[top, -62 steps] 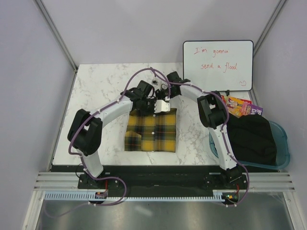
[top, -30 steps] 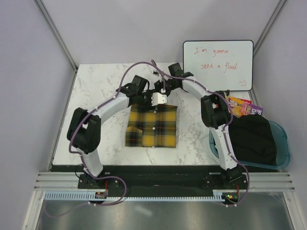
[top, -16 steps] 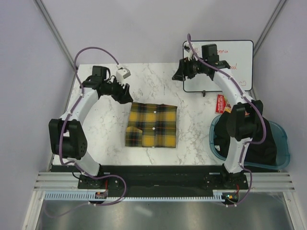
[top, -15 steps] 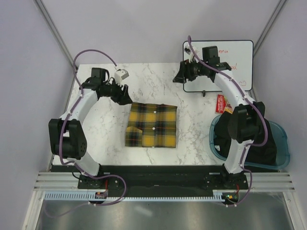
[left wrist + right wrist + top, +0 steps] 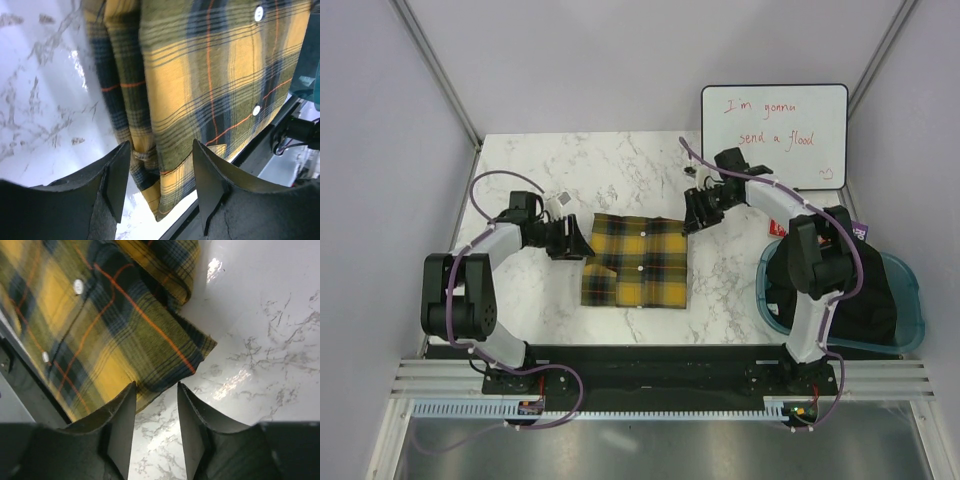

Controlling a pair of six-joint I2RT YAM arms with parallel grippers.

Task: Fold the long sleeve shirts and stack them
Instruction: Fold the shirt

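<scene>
A folded yellow-and-black plaid flannel shirt (image 5: 637, 262) lies flat in the middle of the marble table. My left gripper (image 5: 575, 243) is low at the shirt's left edge, open, its fingers either side of the folded edge (image 5: 150, 165) with nothing gripped. My right gripper (image 5: 692, 216) is low at the shirt's top right corner, open, its fingertips (image 5: 125, 400) just off the corner of the cloth (image 5: 165, 355). White buttons (image 5: 78, 286) show on the shirt front.
A whiteboard (image 5: 774, 136) with red writing stands at the back right. A blue tub (image 5: 905, 310) holding dark clothing (image 5: 845, 290) sits at the right edge, with a colourful packet (image 5: 855, 230) behind it. Grey walls enclose the table.
Both arms have moved apart from near the top middle of the shirt. The left gripper now sits at the shirt's left edge, the right at its top right corner.
</scene>
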